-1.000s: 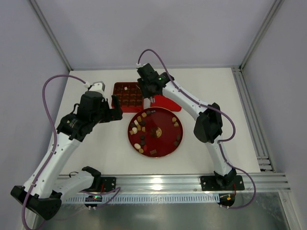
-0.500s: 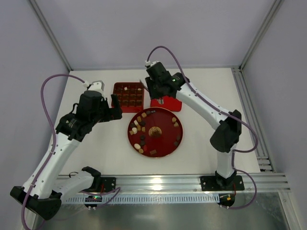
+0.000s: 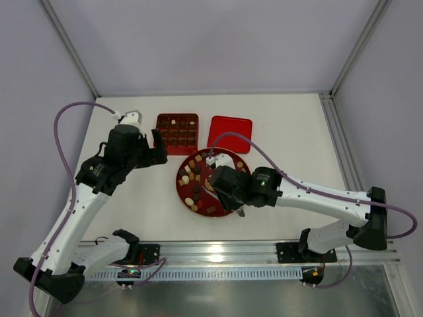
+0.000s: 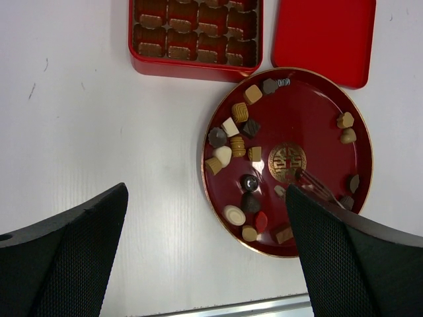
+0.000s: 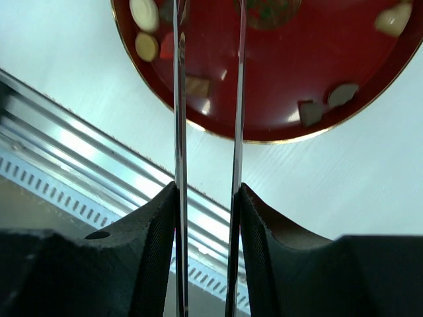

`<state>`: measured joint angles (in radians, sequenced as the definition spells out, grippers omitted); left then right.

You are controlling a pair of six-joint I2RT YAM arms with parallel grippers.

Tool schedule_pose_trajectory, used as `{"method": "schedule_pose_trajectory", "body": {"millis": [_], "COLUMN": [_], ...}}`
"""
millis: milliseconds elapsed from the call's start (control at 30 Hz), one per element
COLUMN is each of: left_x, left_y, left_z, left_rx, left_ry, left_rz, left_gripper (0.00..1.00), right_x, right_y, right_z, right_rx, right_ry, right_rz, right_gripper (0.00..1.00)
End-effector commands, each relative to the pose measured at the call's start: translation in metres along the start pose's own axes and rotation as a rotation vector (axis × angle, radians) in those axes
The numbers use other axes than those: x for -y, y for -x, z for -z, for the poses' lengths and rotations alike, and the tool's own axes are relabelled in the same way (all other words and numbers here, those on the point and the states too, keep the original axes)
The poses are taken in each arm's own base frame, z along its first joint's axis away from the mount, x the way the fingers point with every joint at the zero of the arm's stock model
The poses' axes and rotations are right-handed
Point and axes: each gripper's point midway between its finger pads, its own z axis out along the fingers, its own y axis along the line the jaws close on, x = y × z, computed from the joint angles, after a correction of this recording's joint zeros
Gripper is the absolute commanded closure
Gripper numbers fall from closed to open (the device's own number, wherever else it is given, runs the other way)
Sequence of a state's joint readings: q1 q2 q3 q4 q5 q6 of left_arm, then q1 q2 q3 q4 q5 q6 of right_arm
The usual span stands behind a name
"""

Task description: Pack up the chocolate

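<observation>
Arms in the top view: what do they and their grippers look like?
The left arm and right arm have white links, black joint housings and a purple cable looping alongside. The fingers are black with a fine mesh texture.

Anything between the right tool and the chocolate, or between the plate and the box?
Nothing visible. The tweezers held in the right tool point over the plate, where the chocolate lies uncovered. The box stands open just beyond the plate, with its lid lying beside it.
</observation>
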<state>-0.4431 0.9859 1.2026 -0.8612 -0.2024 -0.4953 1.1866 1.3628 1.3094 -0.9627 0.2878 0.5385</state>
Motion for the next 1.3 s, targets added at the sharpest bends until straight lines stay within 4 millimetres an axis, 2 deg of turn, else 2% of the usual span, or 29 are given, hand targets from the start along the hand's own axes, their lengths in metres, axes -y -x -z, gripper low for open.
{"method": "schedule_pose_trajectory", "body": {"millis": [0,100,267,567,933,1267], "left_x": [0.001,0.001,0.0,-0.001,0.0,0.0], "left_y": [0.012,0.01,0.009,0.008,0.007,0.007], "left_z": [0.01,0.008,0.008,0.007,0.005,0.004], "left_rx": [0.044,0.037,0.034,0.031,0.03,0.029], "left_ry": [-0.003,-0.003,0.001,0.005,-0.001,0.001], "left_rz": [0.029,0.03,0.026,0.014,0.014,0.006], "left_gripper": [0.0,0.0,0.0,0.0,0.0,0.0], "right_x": [-0.003,-0.011,-0.017,-0.018,-0.021,-0.02], "right_y": [-0.02,-0.029,-0.027,-0.003,0.021,0.026], "right_z": [0.004,-0.002,-0.012,-0.031,-0.046,-0.066], "right_rx": [-0.016,-0.036,-0.041,0.007,0.043,0.028], "right_ry": [-0.008,0.004,-0.002,-0.084,-0.07,-0.071], "right_rz": [-0.07,-0.062,-0.051,-0.034,-0.067,-0.087], "right_gripper": [0.57,0.57,0.58,0.57,0.57,0.57]}}
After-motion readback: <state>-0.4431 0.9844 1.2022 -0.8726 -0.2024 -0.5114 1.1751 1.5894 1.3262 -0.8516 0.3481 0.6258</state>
